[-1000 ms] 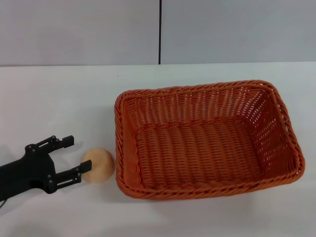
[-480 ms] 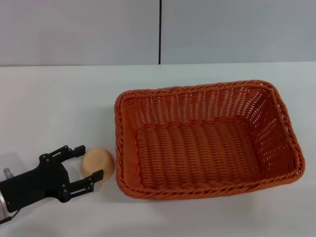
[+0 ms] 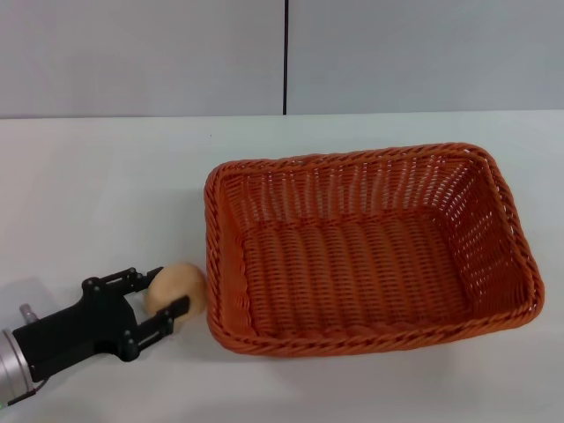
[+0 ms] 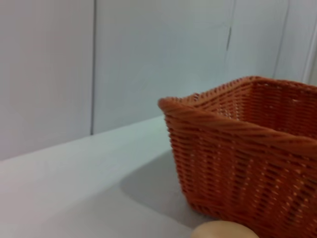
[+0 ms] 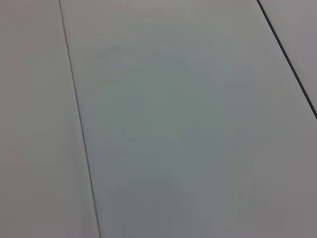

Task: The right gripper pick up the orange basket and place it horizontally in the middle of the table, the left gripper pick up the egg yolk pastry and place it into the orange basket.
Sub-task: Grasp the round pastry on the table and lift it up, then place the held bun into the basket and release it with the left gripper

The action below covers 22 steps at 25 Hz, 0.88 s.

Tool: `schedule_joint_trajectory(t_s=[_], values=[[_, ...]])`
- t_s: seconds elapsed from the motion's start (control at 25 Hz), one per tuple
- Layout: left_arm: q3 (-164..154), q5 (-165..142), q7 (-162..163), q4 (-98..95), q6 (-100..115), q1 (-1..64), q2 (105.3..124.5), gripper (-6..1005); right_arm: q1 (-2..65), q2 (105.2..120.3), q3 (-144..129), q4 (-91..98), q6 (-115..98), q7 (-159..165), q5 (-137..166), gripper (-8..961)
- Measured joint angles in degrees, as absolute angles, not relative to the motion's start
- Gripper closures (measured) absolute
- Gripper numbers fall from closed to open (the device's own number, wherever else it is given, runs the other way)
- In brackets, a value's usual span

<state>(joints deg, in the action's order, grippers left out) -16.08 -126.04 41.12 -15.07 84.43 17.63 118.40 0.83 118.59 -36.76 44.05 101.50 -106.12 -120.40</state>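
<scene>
The left gripper (image 3: 163,293) has its jaws spread, unclenched, around the egg yolk pastry (image 3: 176,288) — one finger on its far side, one on its near; the pastry sits on the table (image 3: 106,194) just left of the orange basket (image 3: 370,251), which lies long axis left–right

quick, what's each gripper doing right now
Left gripper: pincer open, one finger on each side of the egg yolk pastry, not closed on it.
Right gripper: not in view.
</scene>
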Motion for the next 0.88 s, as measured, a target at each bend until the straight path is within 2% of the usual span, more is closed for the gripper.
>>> schedule_joint_trajectory(t_s=[0.48,0.8,0.84,0.88], values=[[-15.74,-119.14,40.79,-17.64,88.18,15.16,118.02,670,1.04,118.56,-36.65,43.03,101.42,-106.21,-120.40,279],[-12.78,-113.01,41.75,-20.90,93.35,12.71,117.81,767,1.34,118.56,-36.65,43.04,101.43,-106.25,-120.40,279],[-8.68,-110.11,42.89,-22.49,102.67,11.73,117.52,776,1.45,118.56,-36.65,43.05,101.44,-106.25,-120.40,279],[-8.68,-110.11,42.89,-22.49,102.67,11.73,117.52,785,1.57,118.56,-36.65,43.05,101.46,-106.26,-120.40,279]])
